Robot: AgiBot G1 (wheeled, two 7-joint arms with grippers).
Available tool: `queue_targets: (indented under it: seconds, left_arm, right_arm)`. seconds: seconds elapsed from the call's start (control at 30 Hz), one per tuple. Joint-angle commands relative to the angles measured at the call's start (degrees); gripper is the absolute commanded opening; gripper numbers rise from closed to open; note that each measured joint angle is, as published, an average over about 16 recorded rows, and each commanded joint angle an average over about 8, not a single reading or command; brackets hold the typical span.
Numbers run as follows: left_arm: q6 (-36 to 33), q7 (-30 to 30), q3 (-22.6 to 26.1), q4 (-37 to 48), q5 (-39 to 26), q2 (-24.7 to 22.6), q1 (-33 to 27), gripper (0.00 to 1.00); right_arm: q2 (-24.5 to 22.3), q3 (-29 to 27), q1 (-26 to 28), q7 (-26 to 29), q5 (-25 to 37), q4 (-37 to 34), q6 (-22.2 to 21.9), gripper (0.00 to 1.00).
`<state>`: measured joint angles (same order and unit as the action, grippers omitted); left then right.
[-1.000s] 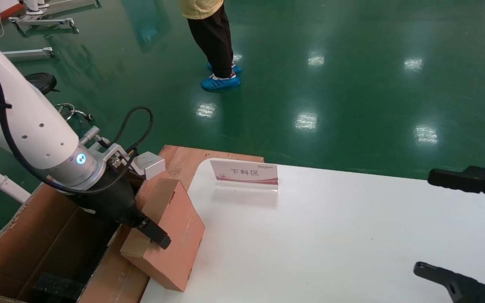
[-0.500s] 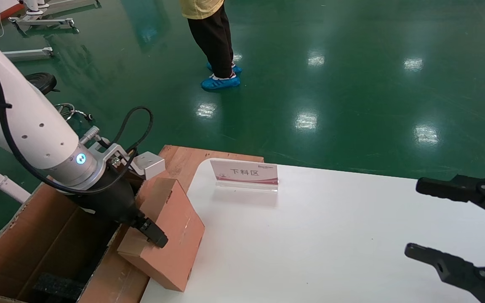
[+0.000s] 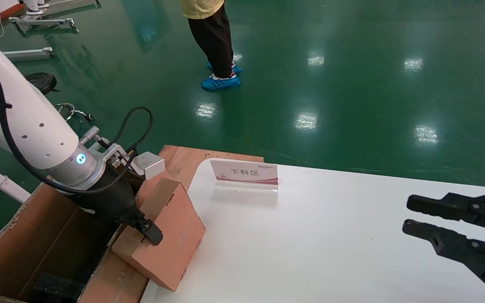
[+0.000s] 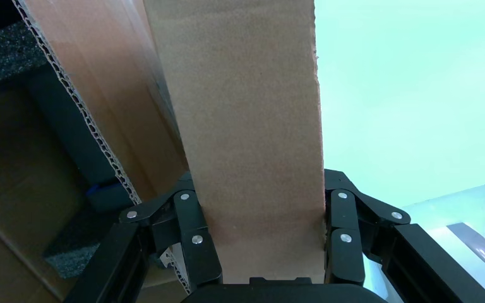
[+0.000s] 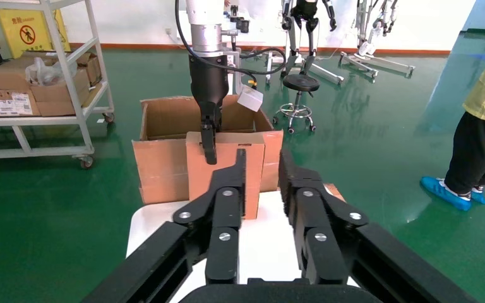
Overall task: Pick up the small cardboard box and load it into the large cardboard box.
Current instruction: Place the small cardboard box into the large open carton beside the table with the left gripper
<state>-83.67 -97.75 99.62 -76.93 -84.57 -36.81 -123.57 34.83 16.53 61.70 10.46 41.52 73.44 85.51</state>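
Note:
The small cardboard box (image 3: 175, 235), plain reddish-brown, stands tilted on the white table's left edge and leans over the large cardboard box (image 3: 53, 229). My left gripper (image 3: 152, 233) is shut on the small box's upper end. In the left wrist view both black fingers (image 4: 196, 233) press its sides (image 4: 252, 126). The large box is an open brown carton with black foam (image 3: 55, 286) at its bottom. My right gripper (image 3: 409, 215) hovers over the table's right side, empty, its fingers a narrow gap apart. It faces the small box (image 5: 197, 167) and the carton (image 5: 161, 164) from afar.
A clear sign stand with a pink label (image 3: 244, 173) sits at the back of the white table (image 3: 331, 244). A flat brown board (image 3: 192, 156) lies behind the carton. A person (image 3: 215, 46) stands on the green floor. A shelf cart (image 5: 38, 82) and a stool (image 5: 300, 85) are beyond.
My right gripper has stayed in place over the table and its fingers have narrowed from wide apart to a small gap. The left gripper has drawn the small box slightly left, toward the carton.

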Motion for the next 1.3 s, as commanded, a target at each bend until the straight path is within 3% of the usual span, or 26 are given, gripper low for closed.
queue_targets:
  seconds: [0.03,0.27,0.7,0.83,1.0,1.03,1.3]
  left_arm:
    - [0.02,0.07,0.01,0.24,0.04,-0.02,0.08,0.00]
    - [-1.63,-0.15,-1.89,-0.49,-0.60,-0.46,-5.35,0.00]
    - [-5.43,4.55,-6.68,-0.32,-3.31,-4.39,-23.41,0.00]
    - [-7.37,4.42,-3.04,-0.06,-3.01,-6.00,-30.06,0.00]
    - [-8.88,3.30,7.56,-0.18,0.62,-7.82,-39.50,0.00]
    - [-9.28,2.79,9.89,-0.46,1.65,-8.06,-41.37,0.00]
    - [-11.21,-1.90,25.31,-1.80,6.75,-8.82,-49.64,0.00]
  right_arm:
    - [0.00,0.00,0.00,0.00,0.00,0.00,0.00,0.00]
    - [0.00,0.03,0.02,-0.02,-0.01,-0.03,0.01,0.00]
    - [-0.02,0.08,0.04,-0.05,-0.04,-0.04,-0.01,0.00]
    - [-0.02,0.09,0.04,-0.05,-0.05,-0.04,-0.01,0.00]
    - [-0.03,0.11,0.04,-0.06,-0.07,-0.04,-0.02,0.00]
    - [-0.03,0.12,0.05,-0.06,-0.07,-0.04,-0.02,0.03]
    - [-0.04,0.14,0.05,-0.08,-0.09,-0.04,-0.03,1.00]
